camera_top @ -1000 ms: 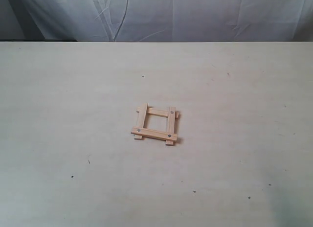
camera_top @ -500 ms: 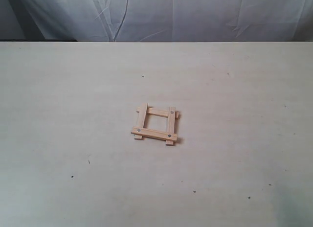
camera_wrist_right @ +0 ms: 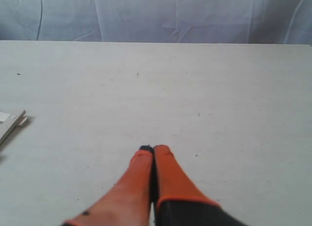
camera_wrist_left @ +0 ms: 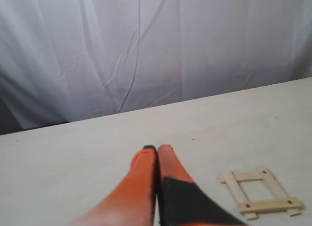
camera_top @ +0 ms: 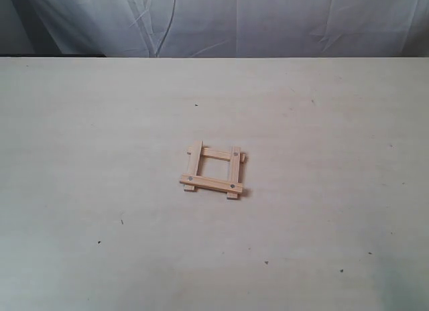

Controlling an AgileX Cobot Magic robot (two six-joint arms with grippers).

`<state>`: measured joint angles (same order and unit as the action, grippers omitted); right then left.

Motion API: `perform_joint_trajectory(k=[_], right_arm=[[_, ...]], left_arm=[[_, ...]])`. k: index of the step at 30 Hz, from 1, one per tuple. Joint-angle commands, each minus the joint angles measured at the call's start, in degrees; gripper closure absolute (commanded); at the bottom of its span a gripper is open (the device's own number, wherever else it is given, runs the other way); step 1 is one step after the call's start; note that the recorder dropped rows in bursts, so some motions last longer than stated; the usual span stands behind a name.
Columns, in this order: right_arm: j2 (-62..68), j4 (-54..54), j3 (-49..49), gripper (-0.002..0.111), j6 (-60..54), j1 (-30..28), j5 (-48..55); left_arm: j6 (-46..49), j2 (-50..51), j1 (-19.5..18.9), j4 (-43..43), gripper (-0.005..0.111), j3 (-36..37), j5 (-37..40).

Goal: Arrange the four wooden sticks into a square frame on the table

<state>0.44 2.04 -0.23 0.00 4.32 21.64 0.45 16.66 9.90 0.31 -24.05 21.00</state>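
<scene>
Hovering over the bench (camera_top: pixel 100 123), left tool (camera_wrist_left: pixel 157 148) and right tool (camera_wrist_right: pixel 153 149) are both clenched, gripping nothing. Square frame (camera_top: pixel 194 165) lies flat mid-bench, its four wooden sticks (camera_top: pixel 212 183) overlapping at the corners. White cloth (camera_top: pixel 268 23) hangs behind.

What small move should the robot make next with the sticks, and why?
Probably none: stay back. The frame already lies closed on the table, sticks overlapping at all four corners. The left gripper and right gripper are shut, empty and clear of it; a touch would likely only skew it.
</scene>
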Motion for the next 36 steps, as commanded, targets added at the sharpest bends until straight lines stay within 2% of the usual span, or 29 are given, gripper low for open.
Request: perform_joint_trajectory(k=[1, 7, 11, 36], right_arm=[[-0.44, 0.18, 0.23, 0.108, 0.00, -0.28, -0.79], [-0.44, -0.06, 0.23, 0.108, 0.00, -0.28, -0.90], [-0.44, -0.06, 0.23, 0.108, 0.00, -0.28, -0.90], [-0.44, 0.25, 0.23, 0.108, 0.00, -0.28, -0.76]], left_arm=[[-0.05, -7.31, -3.95, -1.39, 0.107, 8.32, -1.03], [-0.05, -16.31, -6.83, -1.29, 0.107, 18.92, -4.69], [-0.05, -16.66, -7.06, -0.65, 0.107, 23.62, -4.82], [0.06, -16.66, -7.06, -0.65, 0.107, 24.05, -5.97]])
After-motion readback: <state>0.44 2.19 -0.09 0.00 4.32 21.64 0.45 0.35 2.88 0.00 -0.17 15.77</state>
